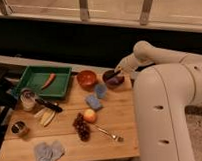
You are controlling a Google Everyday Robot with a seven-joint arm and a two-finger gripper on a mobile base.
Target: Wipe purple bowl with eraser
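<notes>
the purple bowl [113, 78] sits at the back right of the wooden table [116, 129], beside the orange bowl [86, 78]. the gripper [117, 71] is over its rim. a hard push could slide it off the edge

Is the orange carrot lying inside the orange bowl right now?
No, the carrot lies in the green tray, left of the orange bowl, while the gripper is at the purple bowl.
</notes>
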